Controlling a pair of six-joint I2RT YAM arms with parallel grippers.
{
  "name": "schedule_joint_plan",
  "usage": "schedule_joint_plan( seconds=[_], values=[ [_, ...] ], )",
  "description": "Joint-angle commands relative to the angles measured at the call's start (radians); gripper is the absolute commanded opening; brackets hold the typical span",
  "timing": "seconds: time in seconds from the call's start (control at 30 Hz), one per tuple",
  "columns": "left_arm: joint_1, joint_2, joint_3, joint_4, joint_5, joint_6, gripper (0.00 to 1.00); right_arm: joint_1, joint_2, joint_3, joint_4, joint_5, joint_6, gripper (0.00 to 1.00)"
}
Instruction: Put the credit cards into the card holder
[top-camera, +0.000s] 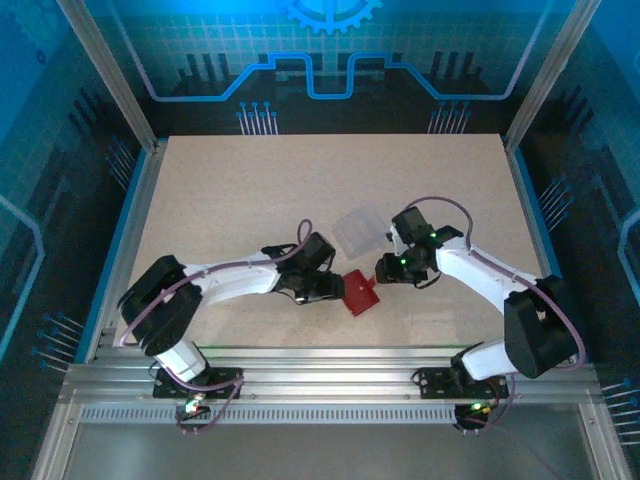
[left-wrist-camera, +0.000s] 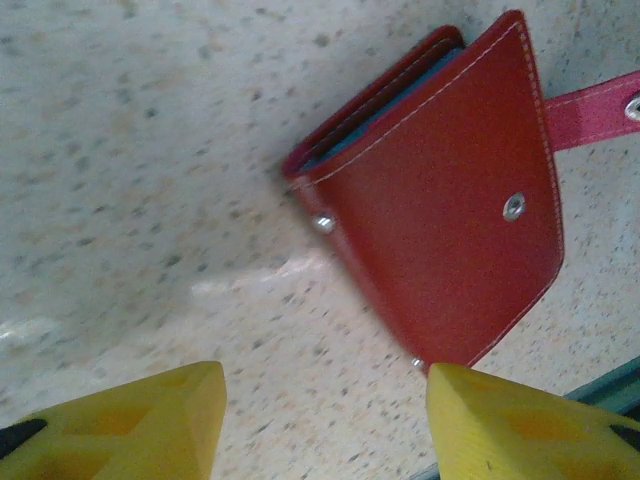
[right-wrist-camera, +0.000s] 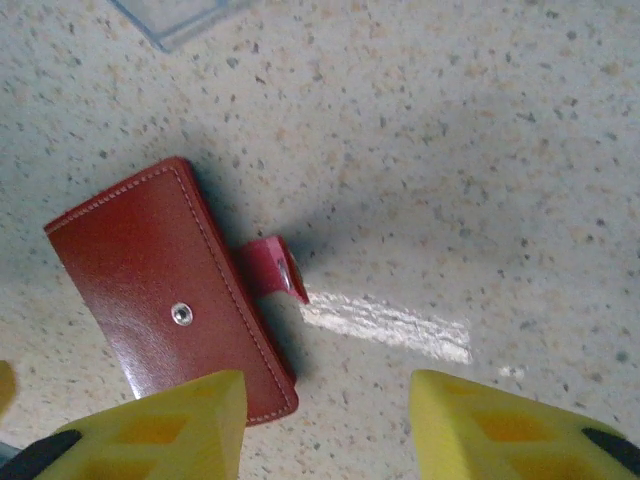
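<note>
The two arms rise from the near edge of the table (top-camera: 250, 180) and bend inward toward the red wallet (top-camera: 360, 293), which lies flat on the table between their grippers, nearer the near edge than the far one.

The left gripper (top-camera: 336, 291) sits just to the left of the wallet. In its wrist view the left gripper (left-wrist-camera: 325, 405) has its yellow fingers (left-wrist-camera: 130, 420) spread apart with bare table between them. It holds nothing, and the wallet (left-wrist-camera: 440, 200) lies just ahead, its nearest corner close to the tip of the right-hand finger. The wallet is folded closed, with a thin teal edge showing between its covers, a pale stud (left-wrist-camera: 513, 207) on the outer face, and the strap (left-wrist-camera: 600, 105) sticking out unfastened on the far side.

The right gripper (top-camera: 382, 270) is just to the right of the wallet and slightly beyond it. In its own camera, the right gripper (right-wrist-camera: 325, 410) is also spread, with nothing between its fingers (right-wrist-camera: 510, 425). The wallet (right-wrist-camera: 170, 300) lies ahead and to one side, and its near corner meets one fingertip in that view; whether they touch I cannot tell. The strap (right-wrist-camera: 270, 268) curls up off the wallet's edge.

Just beyond the wallet lies a clear plastic box (top-camera: 358, 232), apart from it; a corner of the box (right-wrist-camera: 175, 18) appears at the top of the right wrist view.
</note>
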Motion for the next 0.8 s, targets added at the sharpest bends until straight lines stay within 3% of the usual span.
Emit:
schedule_joint_plan(
  seconds=[0.0, 0.13, 0.37, 0.77],
  values=[
    [-0.012, 0.034, 0.047, -0.002, 0.021, 0.003, 0.57, -0.036, 0.011, -0.027, 0.087, -0.139, -0.03, 0.43],
    [-0.012, 0.053, 0.065, -0.015, 0.017, 0.008, 0.57, -0.04, 0.029, -0.035, 0.118, -0.188, -0.036, 0.39],
    [-0.015, 0.077, 0.065, -0.009, 0.02, 0.004, 0.57, -0.039, 0.087, -0.02, 0.115, -0.146, -0.054, 0.33],
    [-0.014, 0.107, 0.057, 0.003, 0.028, -0.001, 0.56, -0.041, 0.11, -0.014, 0.139, -0.176, -0.056, 0.25]
  ],
)
